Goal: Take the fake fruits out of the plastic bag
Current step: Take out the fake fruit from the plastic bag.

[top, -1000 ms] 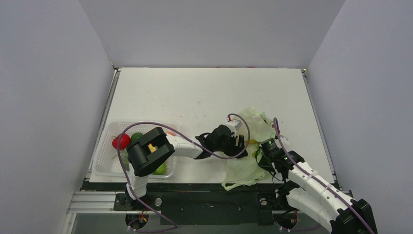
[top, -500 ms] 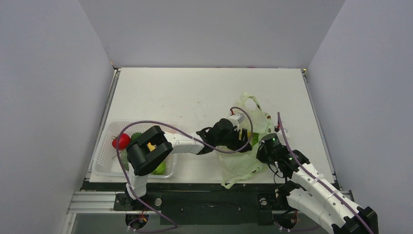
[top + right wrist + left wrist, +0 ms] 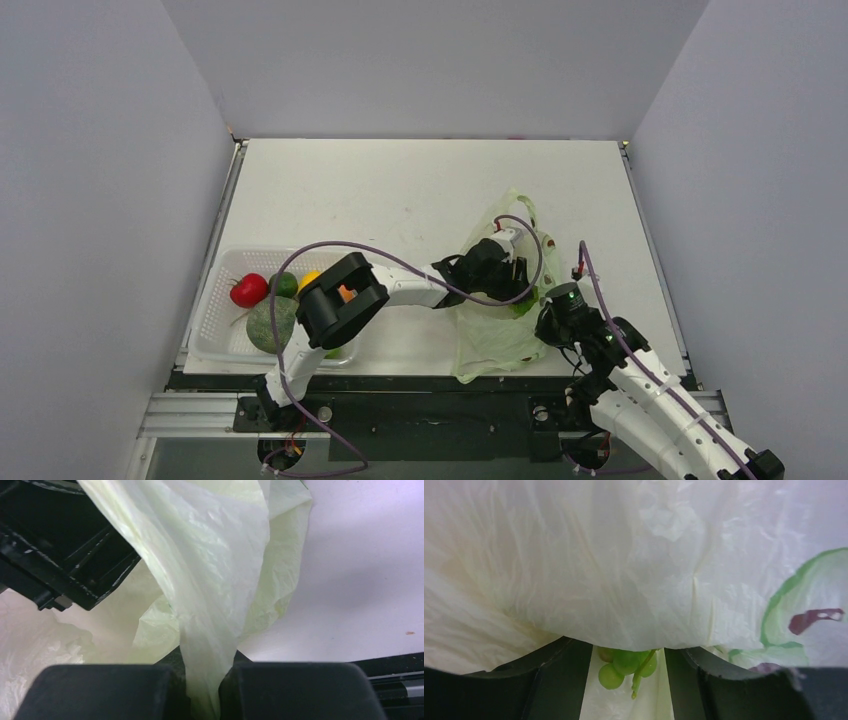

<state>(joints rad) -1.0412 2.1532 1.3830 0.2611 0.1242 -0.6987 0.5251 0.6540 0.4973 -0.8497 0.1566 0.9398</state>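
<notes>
Inside the plastic bag (image 3: pixel 495 335), near the table's front edge, my left gripper (image 3: pixel 628 652) has its fingers (image 3: pixel 549 680) partly open; a green grape cluster (image 3: pixel 624 666) lies right between them, low in the gap, touching neither pad as far as I can tell; crinkled film drapes over everything above it. My right gripper (image 3: pixel 202 685) is pressed together on a fold of the bag, pinching only plastic. To do this well, I judge the left fingers should go slightly deeper, so the pads bracket the grapes rather than the stem; then close gently, trapping no film; the right pinch should pull taut and high to hold the mouth open. Other fake fruits (image 3: pixel 248 290) sit in the latticed basket (image 3: pixel 215 340), well to the left.
</notes>
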